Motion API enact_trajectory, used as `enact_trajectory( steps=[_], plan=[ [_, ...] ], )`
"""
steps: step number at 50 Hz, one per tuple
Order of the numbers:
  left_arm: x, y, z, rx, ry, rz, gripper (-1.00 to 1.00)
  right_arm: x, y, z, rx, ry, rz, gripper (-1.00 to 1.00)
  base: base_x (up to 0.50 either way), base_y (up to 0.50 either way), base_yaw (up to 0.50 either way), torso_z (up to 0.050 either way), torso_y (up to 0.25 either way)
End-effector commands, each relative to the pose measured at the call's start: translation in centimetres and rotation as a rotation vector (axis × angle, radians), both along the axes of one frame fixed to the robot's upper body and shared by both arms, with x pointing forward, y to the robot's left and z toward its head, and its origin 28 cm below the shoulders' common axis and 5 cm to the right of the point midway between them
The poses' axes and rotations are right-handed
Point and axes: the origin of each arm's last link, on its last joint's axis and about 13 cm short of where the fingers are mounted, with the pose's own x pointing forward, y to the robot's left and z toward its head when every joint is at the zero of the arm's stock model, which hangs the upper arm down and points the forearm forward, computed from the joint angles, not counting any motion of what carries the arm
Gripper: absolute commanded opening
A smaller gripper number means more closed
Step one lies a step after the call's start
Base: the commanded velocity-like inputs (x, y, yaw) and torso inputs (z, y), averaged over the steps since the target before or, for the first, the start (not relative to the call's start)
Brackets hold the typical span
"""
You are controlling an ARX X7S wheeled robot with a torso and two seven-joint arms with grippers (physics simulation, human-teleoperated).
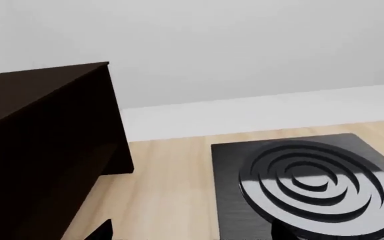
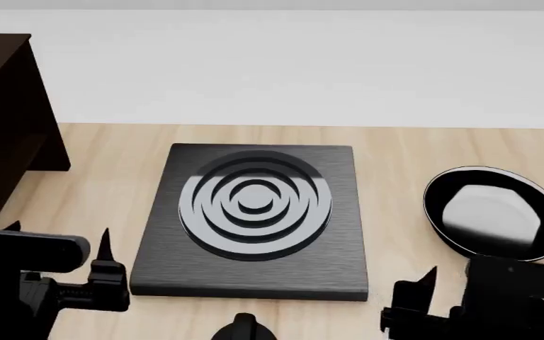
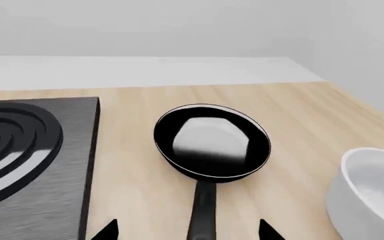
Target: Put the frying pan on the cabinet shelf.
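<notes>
The frying pan (image 2: 494, 212) lies on the wooden counter at the right, round and black with a glossy inside. In the right wrist view the frying pan (image 3: 212, 142) points its long handle (image 3: 203, 210) toward me. My right gripper (image 3: 186, 232) is open, with one fingertip on each side of the handle and not touching it. The cabinet shelf (image 2: 8, 106) is the dark brown cabinet at the far left. The cabinet shelf (image 1: 38, 145) also fills the left part of the left wrist view. My left gripper (image 1: 192, 232) is open and empty over bare counter.
A square black plate with concentric rings (image 2: 253, 219) lies on the counter between the cabinet and the pan. The same ringed plate (image 1: 312, 185) shows beside my left gripper (image 2: 59, 234). A white bowl (image 3: 375, 190) stands right of the pan. A white wall runs behind the counter.
</notes>
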Motion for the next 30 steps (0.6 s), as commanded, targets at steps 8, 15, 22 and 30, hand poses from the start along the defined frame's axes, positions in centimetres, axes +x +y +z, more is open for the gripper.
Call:
enact_trajectory(
  steps=[8,15,22,30],
  plan=[
    [-0.1,0.4,-0.4,-0.004,0.025,0.000,1.00,2.1,-1.9,-0.7,0.041,0.152,-0.048,1.00,0.00,0.00,0.00,0.000,0.000],
    [-0.4,0.5,0.1,-0.018,0.024,0.007,1.00,2.5,-2.1,-1.1,0.061,0.192,-0.057,1.00,0.00,0.00,0.00,0.000,0.000],
    [-0.4,0.5,-0.2,-0.020,0.030,0.007,1.00,2.4,-2.8,-2.7,0.083,0.219,-0.098,1.00,0.00,0.00,0.00,0.000,0.000],
    [-0.3,0.5,-0.3,-0.020,0.037,-0.001,1.00,2.6,-3.2,-3.8,0.100,0.249,-0.107,1.00,0.00,0.00,0.00,0.000,0.000]
  ],
)
